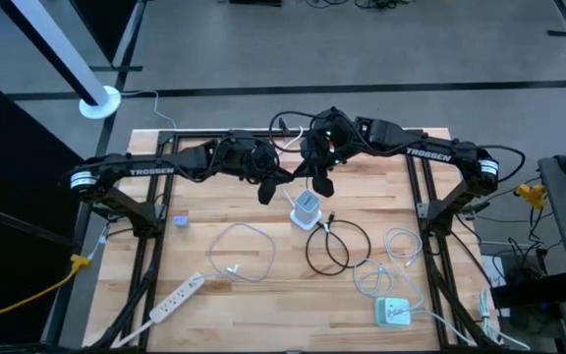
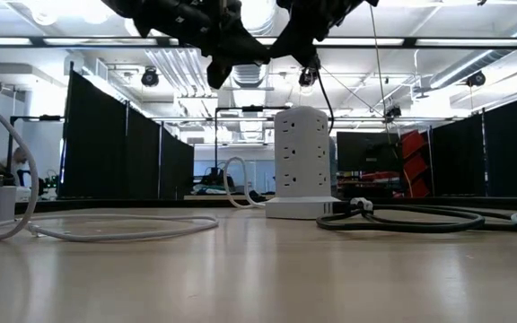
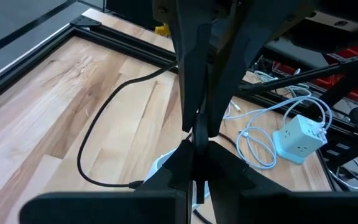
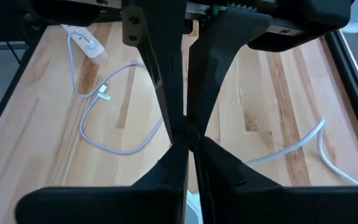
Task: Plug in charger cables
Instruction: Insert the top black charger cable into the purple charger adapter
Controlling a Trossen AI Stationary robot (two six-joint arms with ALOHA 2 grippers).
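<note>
**Both arms raised over the tower strip, black cable held**

We work on a wooden table (image 1: 263, 211) inside a dark-curtained lab. The black cable (image 1: 337, 246) lies looped at centre frame, one end running to the white tower strip (image 1: 306, 209); a white cable (image 1: 241, 251) loops to its left, more white cables (image 1: 391, 261) at lower right. Above the tower, the right gripper (image 1: 320, 183) and left gripper (image 1: 266, 191) both hang pinched closed on the black cable. We judge the black cable is already picked up.
</note>
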